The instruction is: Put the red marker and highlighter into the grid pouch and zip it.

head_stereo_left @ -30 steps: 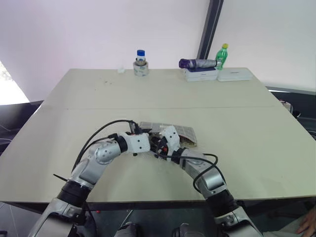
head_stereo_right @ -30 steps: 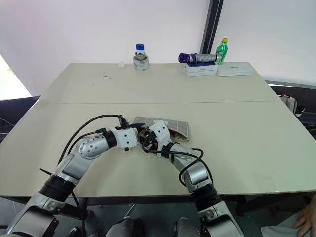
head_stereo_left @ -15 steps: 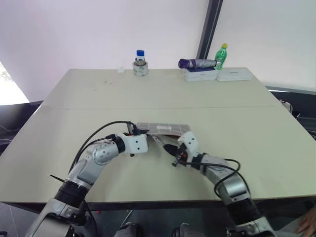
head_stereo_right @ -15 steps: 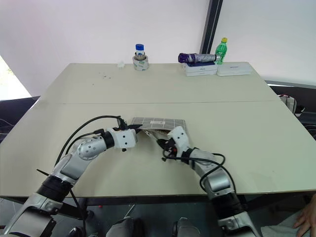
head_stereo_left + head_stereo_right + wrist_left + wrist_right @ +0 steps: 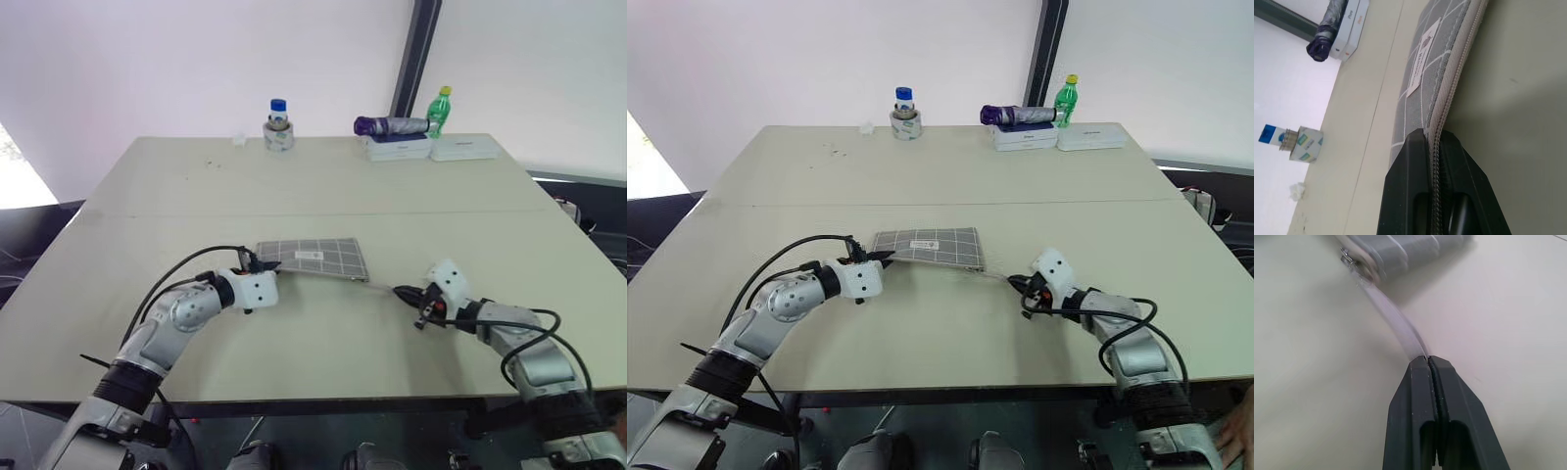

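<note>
right gripper [image 5: 400, 291]: has swung well right since a second ago, off the pouch; fingers pinched on the clear zipper pull strip [image 5: 1396, 328]
left gripper [image 5: 263, 264]: barely shifted, fingers clamped on the pouch's left zipper end
grid pouch [image 5: 315, 258]: flat, mid-table, now uncovered; zipper edge [image 5: 1449, 93] looks closed
table [image 5: 196, 196]: open surface all round pouch; bottles [image 5: 278, 124] and boxes [image 5: 431, 147] along far edge
</note>
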Robot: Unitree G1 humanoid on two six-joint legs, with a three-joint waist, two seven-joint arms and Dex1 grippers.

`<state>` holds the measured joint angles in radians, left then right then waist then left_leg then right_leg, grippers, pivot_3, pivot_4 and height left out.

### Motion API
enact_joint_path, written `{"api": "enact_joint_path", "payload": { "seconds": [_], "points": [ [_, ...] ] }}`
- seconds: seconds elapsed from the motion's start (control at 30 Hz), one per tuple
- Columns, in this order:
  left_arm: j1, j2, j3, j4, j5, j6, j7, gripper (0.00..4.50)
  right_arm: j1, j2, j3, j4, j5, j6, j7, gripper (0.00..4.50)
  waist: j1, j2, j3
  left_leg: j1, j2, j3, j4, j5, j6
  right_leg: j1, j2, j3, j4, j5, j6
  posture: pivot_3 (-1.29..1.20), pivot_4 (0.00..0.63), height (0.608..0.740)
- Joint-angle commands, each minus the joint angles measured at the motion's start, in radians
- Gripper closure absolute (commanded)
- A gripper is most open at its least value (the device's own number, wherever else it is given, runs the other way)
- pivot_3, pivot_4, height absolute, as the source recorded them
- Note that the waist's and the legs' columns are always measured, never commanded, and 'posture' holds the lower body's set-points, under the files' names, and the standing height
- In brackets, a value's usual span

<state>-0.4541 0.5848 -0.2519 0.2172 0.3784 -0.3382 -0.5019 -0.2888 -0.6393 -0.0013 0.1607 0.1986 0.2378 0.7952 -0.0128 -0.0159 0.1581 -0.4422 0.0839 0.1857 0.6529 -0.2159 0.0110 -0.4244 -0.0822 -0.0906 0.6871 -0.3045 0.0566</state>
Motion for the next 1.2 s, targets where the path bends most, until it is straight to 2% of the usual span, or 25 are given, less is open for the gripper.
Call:
{"api": "enact_joint_path", "payload": {
  "seconds": [0.03, 0.1, 0.17, 0.23, 0.33, 0.5, 0.57, 0.6, 0.67, 0.83, 1.07, 1.2],
  "points": [
    [-0.003, 0.007, 0.032, -0.007, -0.024, -0.017, 0.014, 4.50, -0.010, -0.046, -0.049, 0.024, -0.006, -0.045, 0.019, 4.46, 0.000, 0.000, 0.000, 0.000, 0.000, 0.000, 0.000, 0.000, 0.000, 0.000, 0.000, 0.000, 0.000, 0.000, 0.000, 0.00, 0.150, 0.738],
    [0.001, 0.001, 0.039, -0.001, -0.038, -0.030, 0.026, 4.50, -0.003, -0.066, -0.058, 0.043, -0.011, -0.068, 0.027, 4.46, 0.000, 0.000, 0.000, 0.000, 0.000, 0.000, 0.000, 0.000, 0.000, 0.000, 0.000, 0.000, 0.000, 0.000, 0.000, 0.00, 0.150, 0.738],
    [0.014, -0.017, 0.050, -0.011, -0.172, -0.021, -0.067, 4.50, -0.009, -0.057, -0.071, 0.023, 0.016, -0.040, 0.021, 4.46, -0.001, 0.000, 0.000, 0.000, 0.000, 0.000, 0.000, 0.001, -0.001, 0.000, 0.000, 0.000, 0.000, 0.000, 0.000, 0.00, 0.150, 0.738],
    [0.024, -0.032, 0.070, -0.018, -0.263, 0.006, -0.121, 3.75, -0.018, -0.039, -0.068, -0.005, 0.039, -0.024, 0.033, 4.50, -0.001, 0.000, 0.000, 0.000, 0.001, 0.000, 0.000, 0.001, -0.002, 0.000, 0.000, 0.000, 0.000, 0.000, 0.000, 0.00, 0.150, 0.738],
    [0.035, -0.008, 0.073, -0.005, -0.290, -0.065, -0.167, 2.41, -0.040, 0.001, -0.064, -0.054, 0.077, -0.001, 0.039, 3.69, -0.005, 0.000, 0.000, 0.000, 0.001, 0.000, 0.000, 0.001, -0.002, 0.000, 0.000, 0.000, 0.000, 0.000, 0.000, 0.00, 0.150, 0.738],
    [0.085, -0.019, 0.133, -0.060, -0.417, 0.006, -0.201, 0.00, -0.053, 0.043, -0.054, -0.108, 0.100, 0.017, 0.052, 1.12, -0.002, 0.000, 0.000, 0.001, 0.001, 0.000, 0.000, 0.001, -0.002, 0.000, 0.000, 0.000, 0.000, 0.000, 0.000, 0.00, 0.150, 0.738],
    [0.133, -0.008, 0.158, -0.118, -0.456, 0.007, -0.216, 0.00, -0.059, 0.040, -0.053, -0.101, 0.093, 0.006, 0.058, 0.15, -0.001, 0.000, 0.000, 0.000, 0.001, 0.000, 0.000, 0.001, -0.002, 0.000, -0.001, 0.000, 0.000, 0.000, 0.000, 0.00, 0.150, 0.738],
    [0.163, -0.004, 0.196, -0.149, -0.516, 0.027, -0.228, 0.00, -0.060, 0.037, -0.055, -0.100, 0.100, 0.011, 0.068, 0.04, 0.000, 0.000, 0.000, 0.000, 0.001, 0.000, 0.000, 0.001, -0.001, 0.001, -0.001, 0.000, 0.000, 0.000, 0.000, 0.00, 0.150, 0.738],
    [0.228, 0.021, 0.298, -0.187, -0.641, 0.088, -0.253, 0.00, -0.048, 0.012, -0.050, -0.120, 0.109, 0.016, 0.112, 0.04, -0.002, 0.000, 0.000, 0.000, 0.000, 0.000, 0.000, 0.001, -0.001, 0.001, -0.001, 0.000, 0.000, 0.000, 0.000, 0.00, 0.150, 0.738],
    [0.428, 0.125, 0.494, -0.281, -0.809, 0.295, -0.291, 0.00, 0.017, -0.059, -0.077, -0.199, 0.152, 0.005, 0.215, 0.04, -0.008, 0.000, 0.000, 0.001, 0.002, -0.001, -0.002, 0.000, 0.001, 0.000, -0.001, 0.000, 0.000, 0.000, 0.000, 0.00, 0.150, 0.738],
    [0.690, 0.141, 0.730, -0.380, -0.885, 0.403, -0.277, 0.00, 0.058, -0.139, -0.154, -0.093, 0.124, -0.096, 0.246, 0.04, 0.001, 0.000, 0.000, 0.002, 0.001, -0.002, -0.001, -0.003, 0.004, 0.002, -0.002, 0.000, -0.002, 0.000, 0.000, 0.00, 0.150, 0.738],
    [0.732, 0.129, 0.783, -0.341, -0.864, 0.380, -0.283, 0.00, 0.057, -0.150, -0.159, -0.020, 0.111, -0.139, 0.249, 0.04, 0.001, 0.000, 0.000, 0.002, 0.001, -0.002, -0.001, -0.004, 0.005, 0.002, -0.005, -0.001, -0.003, -0.001, -0.002, 0.00, 0.150, 0.738]
  ]
}}
